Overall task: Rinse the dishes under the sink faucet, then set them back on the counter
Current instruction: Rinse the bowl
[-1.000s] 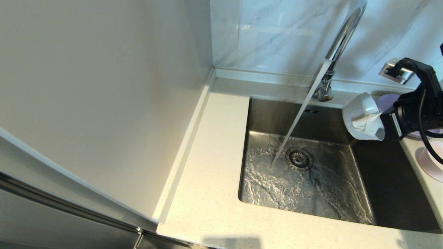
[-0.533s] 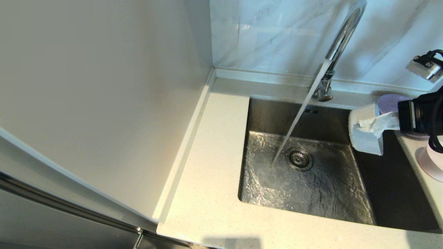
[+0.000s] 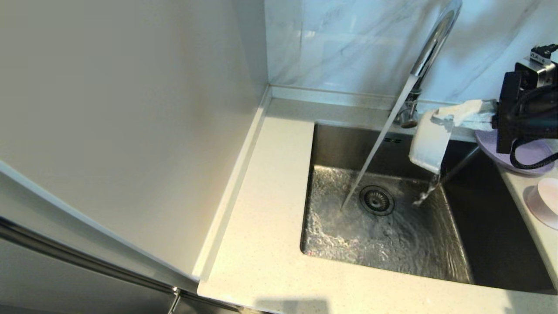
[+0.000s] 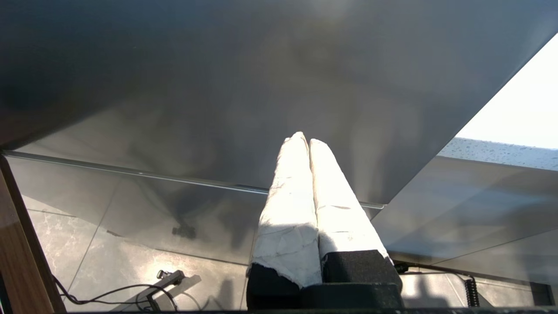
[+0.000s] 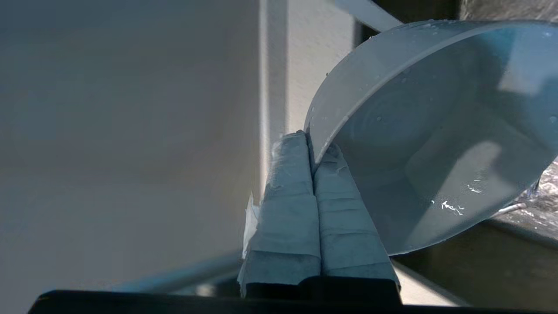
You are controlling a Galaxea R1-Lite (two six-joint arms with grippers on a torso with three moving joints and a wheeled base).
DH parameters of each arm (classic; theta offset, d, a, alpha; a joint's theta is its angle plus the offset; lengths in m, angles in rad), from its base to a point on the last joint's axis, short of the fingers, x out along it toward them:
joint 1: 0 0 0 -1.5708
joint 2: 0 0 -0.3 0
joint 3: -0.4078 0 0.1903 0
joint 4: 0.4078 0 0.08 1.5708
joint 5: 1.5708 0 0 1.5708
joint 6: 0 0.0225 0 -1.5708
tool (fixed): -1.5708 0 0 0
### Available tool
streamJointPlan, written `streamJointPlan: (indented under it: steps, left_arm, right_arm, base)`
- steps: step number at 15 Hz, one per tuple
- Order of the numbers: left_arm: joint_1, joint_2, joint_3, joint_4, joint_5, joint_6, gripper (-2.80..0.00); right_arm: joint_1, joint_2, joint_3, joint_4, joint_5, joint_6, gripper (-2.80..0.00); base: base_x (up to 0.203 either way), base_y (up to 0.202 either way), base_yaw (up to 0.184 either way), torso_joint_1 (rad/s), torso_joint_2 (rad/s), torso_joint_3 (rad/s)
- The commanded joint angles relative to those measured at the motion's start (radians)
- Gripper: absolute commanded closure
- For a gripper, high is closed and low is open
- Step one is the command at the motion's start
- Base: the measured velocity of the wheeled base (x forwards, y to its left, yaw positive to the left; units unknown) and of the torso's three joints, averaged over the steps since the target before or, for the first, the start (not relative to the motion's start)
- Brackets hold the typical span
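Note:
My right gripper is shut on the rim of the pale bowl, held tipped over the steel basin's back right part. Water pours from the bowl's low edge into the sink. In the right wrist view the bowl shows its wet inside and the taped fingers pinch its rim. The chrome faucet runs a slanting stream to the left of the bowl. The lavender plate and the pink saucer lie on the counter at the right. My left gripper is parked in front of the panel left of the counter, shut and empty.
The steel basin has a round drain near its middle and rippling water on its floor. A white wall panel rises along the counter's left side. Marbled tiles back the sink.
My right gripper has rolled and risen, turning the bowl from mouth-sideways to tipped down. Water now spills from the bowl into the basin.

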Motion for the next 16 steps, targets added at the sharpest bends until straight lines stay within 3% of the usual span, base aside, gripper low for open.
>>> streamJointPlan:
  steps: [1, 3, 7, 10, 16]
  left_arm:
    - [0.000, 0.000, 0.000, 0.000, 0.000, 0.000, 0.00]
    - [0.000, 0.000, 0.000, 0.000, 0.001, 0.000, 0.00]
    - [0.000, 0.000, 0.000, 0.000, -0.001, 0.000, 0.00]
    - [0.000, 0.000, 0.000, 0.000, 0.001, 0.000, 0.00]
    - [0.000, 0.000, 0.000, 0.000, 0.001, 0.000, 0.00]
  right_arm:
    - [-0.004, 0.016, 0.049, -0.153, 0.008, 0.231, 0.00]
    - [-0.023, 0.017, 0.105, -0.288, 0.012, 0.339, 0.00]
    - [-0.029, 0.020, 0.140, -0.351, 0.026, 0.360, 0.00]
    - [-0.005, 0.037, 0.139, -0.357, 0.032, 0.348, 0.00]
    - [0.033, 0.097, 0.132, -0.362, 0.026, 0.218, 0.00]
  base:
    - [0.000, 0.000, 0.000, 0.000, 0.00, 0.000]
    - [0.000, 0.000, 0.000, 0.000, 0.00, 0.000]
    - [0.000, 0.000, 0.000, 0.000, 0.00, 0.000]
    - [0.000, 0.000, 0.000, 0.000, 0.00, 0.000]
    - [0.000, 0.000, 0.000, 0.000, 0.00, 0.000]
